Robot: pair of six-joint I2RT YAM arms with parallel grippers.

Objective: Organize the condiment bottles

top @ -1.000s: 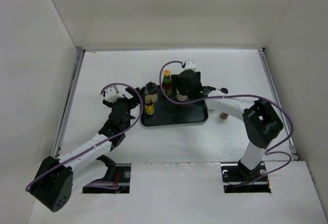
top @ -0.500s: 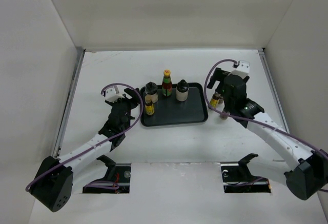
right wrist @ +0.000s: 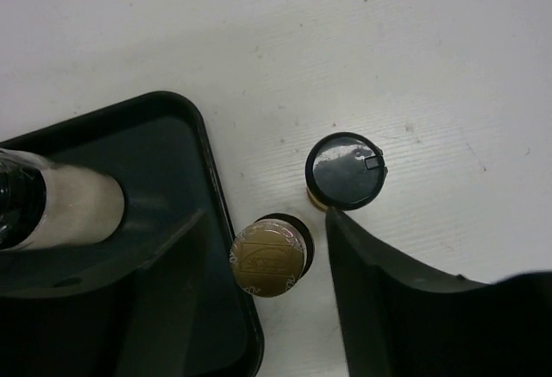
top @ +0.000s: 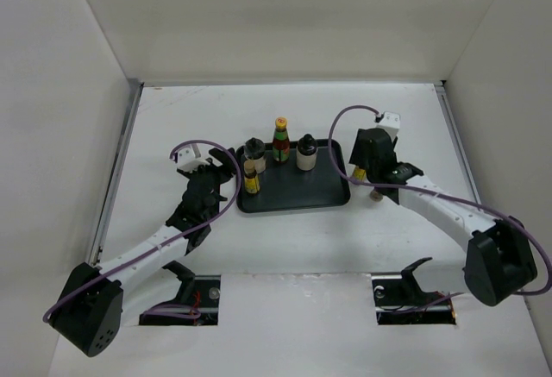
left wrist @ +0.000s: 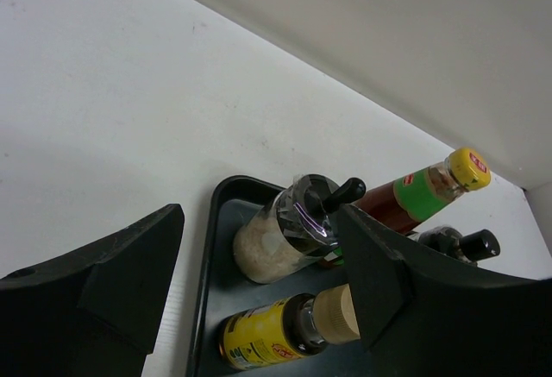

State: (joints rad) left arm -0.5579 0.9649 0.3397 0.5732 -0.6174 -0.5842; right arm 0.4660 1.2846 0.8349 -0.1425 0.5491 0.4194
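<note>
A dark tray [top: 297,197] holds several condiment bottles: a yellow-labelled one with a tan cap [left wrist: 276,334], a clear shaker [left wrist: 280,239], a tall red-green one with a yellow cap [top: 280,140] and a white one with a black cap [top: 306,153]. My left gripper [left wrist: 259,213] is open at the tray's left end, its right finger overlapping the tan cap. Right of the tray stand a gold-capped bottle [right wrist: 269,256] and a black-capped bottle [right wrist: 344,171]. My right gripper [right wrist: 269,222] hangs open over the gold cap, one finger on each side with small gaps.
White walls close in the table on the left, back and right. The right gripper's left finger hangs over the tray's right rim [right wrist: 211,196]. The black-capped bottle stands just beyond the right finger's tip.
The right arm swung from the white bottle on the tray to the two bottles right of it, and its jaws narrowed. The left jaws narrowed too; the left arm stayed put.
</note>
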